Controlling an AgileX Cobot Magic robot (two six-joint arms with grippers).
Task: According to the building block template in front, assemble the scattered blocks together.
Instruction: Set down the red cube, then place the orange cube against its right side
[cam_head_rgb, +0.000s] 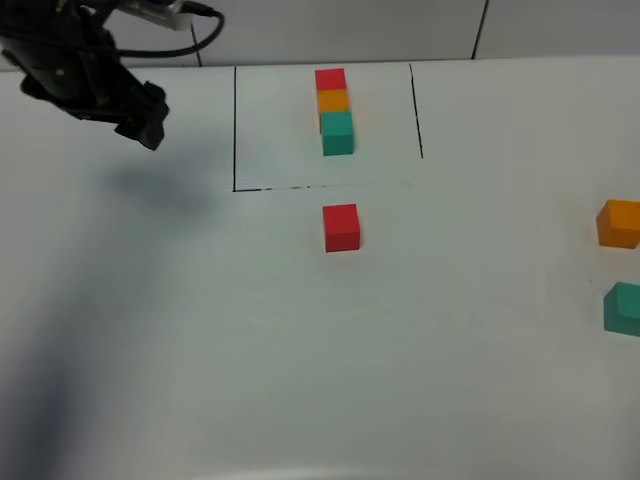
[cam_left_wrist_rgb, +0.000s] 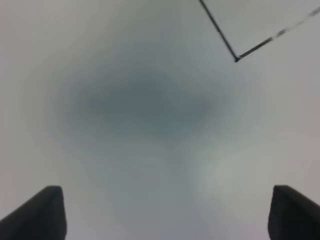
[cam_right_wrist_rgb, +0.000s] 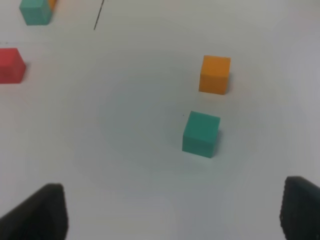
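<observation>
From the high camera I see the template (cam_head_rgb: 335, 110) at the far middle of the table (cam_head_rgb: 300, 360): red, orange and teal cubes touching in a straight line, red farthest from me, teal nearest. The black outline (cam_head_rgb: 235, 130) runs down both sides of it and along the near side. The red block (cam_head_rgb: 341, 227) sits alone just on my side of the outline's near line, roughly in line with the template. The orange block (cam_head_rgb: 619, 223) and the teal block (cam_head_rgb: 624, 308) lie well apart from it at the right edge of the view, orange farther from me, teal nearer and partly cut off. They are near each other but not touching. The left arm (cam_head_rgb: 80, 70) hangs over the far left corner, outside the outline, with a soft shadow (cam_head_rgb: 150, 190) under it. I cannot see the right arm here.

On the left wrist camera, the left gripper (cam_left_wrist_rgb: 165, 215) has its fingers spread wide with nothing between them. Below it is bare table, a blurred shadow and one corner of the outline.

On the right wrist camera, the right gripper (cam_right_wrist_rgb: 170, 212) is also spread wide and holds nothing. The teal block lies ahead of it, the orange one just beyond. The red block and the template's teal end show at the frame edge.
</observation>
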